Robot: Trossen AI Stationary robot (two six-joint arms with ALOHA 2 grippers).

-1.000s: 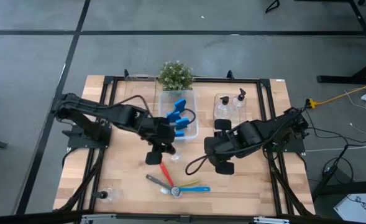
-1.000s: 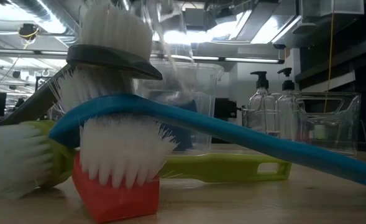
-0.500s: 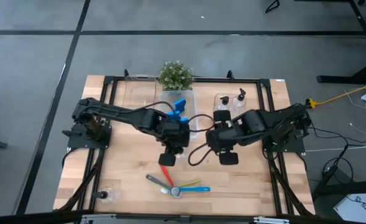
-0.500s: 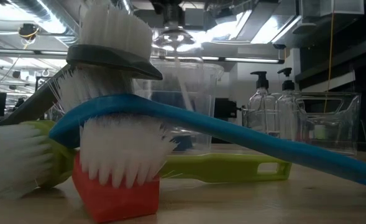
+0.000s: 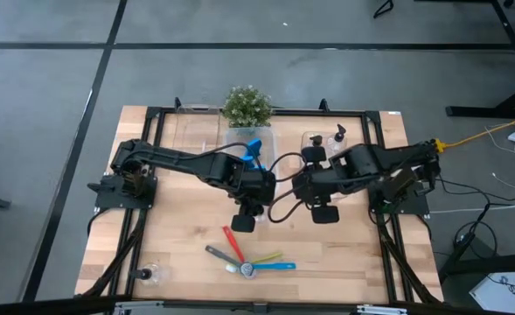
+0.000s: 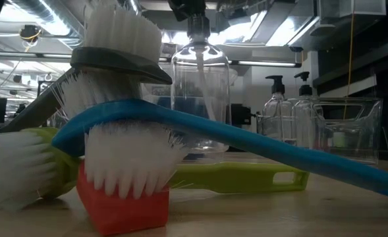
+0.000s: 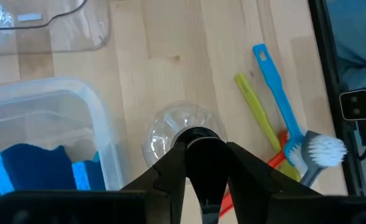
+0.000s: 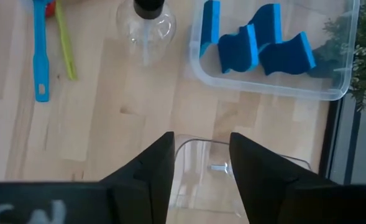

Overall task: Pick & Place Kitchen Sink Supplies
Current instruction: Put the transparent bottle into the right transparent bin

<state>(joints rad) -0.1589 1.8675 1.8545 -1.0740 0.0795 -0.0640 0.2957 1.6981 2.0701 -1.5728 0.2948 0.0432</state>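
My left gripper [image 5: 255,198] is shut on a clear pump bottle [image 6: 200,99] at mid-table, just in front of the clear bin [image 5: 250,162] that holds blue sponges [image 8: 257,46]. My right gripper [image 5: 316,185] is open and empty, pointing down by the near edge of a second clear bin [image 8: 232,155] with two pump bottles [image 6: 289,108]. Red, grey, yellow-green and blue brushes [image 5: 248,258] lie crossed near the front edge, their heads stacked [image 6: 114,131]. Another bottle [image 5: 148,274] lies at the front left corner. My left gripper pinches the bottle's black pump top [image 7: 201,142] between its two fingers, coming from above and pointing down. The bottle hangs upright below the fingers, its clear body [image 7: 167,134] low over the wood. I cannot tell whether its base touches the table.
A green potted plant [image 5: 247,105] stands at the far edge behind the sponge bin. Bare wood lies between the two bins and the brushes. Black frame rails run along the table's sides.
My left gripper has carried the bottle toward the table's right edge. The bottle has turned from tilted to upright and come down. My right gripper has moved toward the far edge, up to the bottle bin.
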